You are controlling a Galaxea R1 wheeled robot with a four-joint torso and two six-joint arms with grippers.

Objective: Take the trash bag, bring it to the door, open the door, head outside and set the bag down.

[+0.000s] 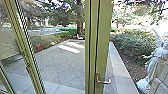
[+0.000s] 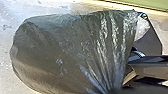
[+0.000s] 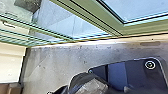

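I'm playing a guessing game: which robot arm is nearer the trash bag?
Left. The trash bag looms large beside the left wrist, its folds gathered close. The right wrist seems farther off, over floor near the green frame.

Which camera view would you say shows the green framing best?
The head view: tall green framing and its handle. The right wrist view shows lower rails by the floor; the left wrist, a green strip.
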